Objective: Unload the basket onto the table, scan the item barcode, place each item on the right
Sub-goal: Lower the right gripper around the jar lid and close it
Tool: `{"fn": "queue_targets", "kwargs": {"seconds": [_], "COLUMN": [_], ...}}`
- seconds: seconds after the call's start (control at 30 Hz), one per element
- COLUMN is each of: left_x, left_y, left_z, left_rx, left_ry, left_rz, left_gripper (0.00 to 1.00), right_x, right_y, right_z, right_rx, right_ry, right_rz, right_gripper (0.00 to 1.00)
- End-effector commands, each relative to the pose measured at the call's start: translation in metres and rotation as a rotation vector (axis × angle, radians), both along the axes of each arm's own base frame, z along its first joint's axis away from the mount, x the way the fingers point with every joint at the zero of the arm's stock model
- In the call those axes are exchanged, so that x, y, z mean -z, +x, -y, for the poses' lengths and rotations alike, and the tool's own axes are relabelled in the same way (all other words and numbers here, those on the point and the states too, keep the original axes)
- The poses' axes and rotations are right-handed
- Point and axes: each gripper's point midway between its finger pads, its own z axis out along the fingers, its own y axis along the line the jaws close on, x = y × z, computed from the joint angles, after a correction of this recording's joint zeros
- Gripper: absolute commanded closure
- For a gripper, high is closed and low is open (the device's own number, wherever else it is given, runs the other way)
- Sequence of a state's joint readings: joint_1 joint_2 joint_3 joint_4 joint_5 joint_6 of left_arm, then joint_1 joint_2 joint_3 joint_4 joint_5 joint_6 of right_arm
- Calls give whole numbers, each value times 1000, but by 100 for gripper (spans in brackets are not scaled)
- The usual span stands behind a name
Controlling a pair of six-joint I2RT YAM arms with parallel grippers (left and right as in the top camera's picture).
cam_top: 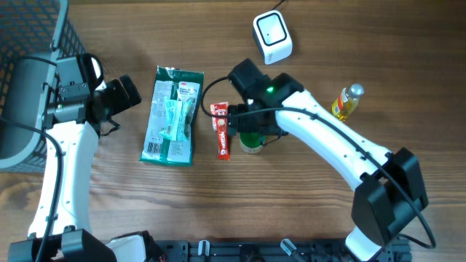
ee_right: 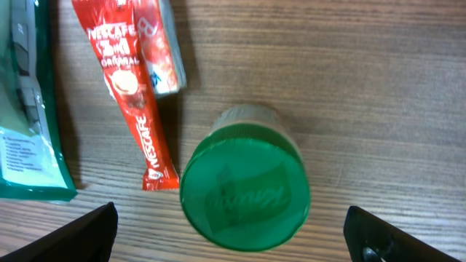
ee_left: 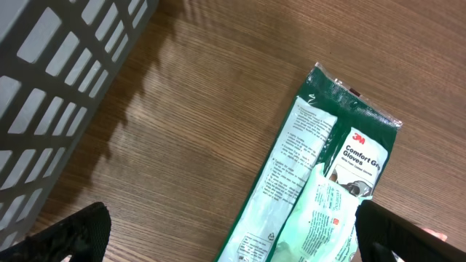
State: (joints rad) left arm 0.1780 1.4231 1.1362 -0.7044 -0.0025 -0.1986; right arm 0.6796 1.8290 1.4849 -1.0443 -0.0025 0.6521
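Left arm [cam_top: 65, 167] and right arm [cam_top: 328, 142]: white shells, black joints, thin black cables [cam_top: 57, 175]; a green light [cam_top: 271, 90] on the right wrist.

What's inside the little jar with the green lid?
You can't tell. The small pale jar wears its round green plastic lid, which covers the opening. Only a strip of the side shows, and nothing shows through it.

The table [cam_top: 218, 211] was matt, grained wood. The glove packet [cam_top: 172, 116] and red sachet [cam_top: 222, 135] were glossy plastic film; the jar lid [ee_right: 244, 191] smooth green plastic.
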Motion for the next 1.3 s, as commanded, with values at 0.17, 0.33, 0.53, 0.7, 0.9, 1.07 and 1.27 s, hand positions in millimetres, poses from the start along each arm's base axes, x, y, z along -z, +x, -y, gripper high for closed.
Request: {"fn": "queue_targets", "kwargs": {"seconds": [0.17, 0.33, 0.53, 0.7, 0.9, 1.07, 1.27], "left_x": [-2, -2, -2, -2, -2, -2, -2], "left_y": [1, 1, 1, 1, 1, 1, 1], "left_z": [-2, -2, -2, -2, -2, -2, -2], "left_rx": [5, 5, 5, 5, 5, 5, 5], "left_ry": [10, 10, 10, 10, 10, 10, 10], "left_rz": [4, 4, 4, 4, 4, 4, 4], "left_gripper": [0, 0, 0, 0, 0, 0, 0], "right_x": [18, 30, 42, 42, 42, 41, 40], "right_y": [-4, -12, -14, -15, -10, -1, 14], "right_z": [7, 6, 7, 8, 11, 10, 16], "right_rx": [39, 27, 26, 26, 16, -17, 21], "right_ry": [-108, -114, -139, -140, -160, -164, -145], "right_rz": [-2, -60, -91, -92, -67, -24, 0], "right_gripper": [0, 0, 1, 12, 21, 22, 32]}}
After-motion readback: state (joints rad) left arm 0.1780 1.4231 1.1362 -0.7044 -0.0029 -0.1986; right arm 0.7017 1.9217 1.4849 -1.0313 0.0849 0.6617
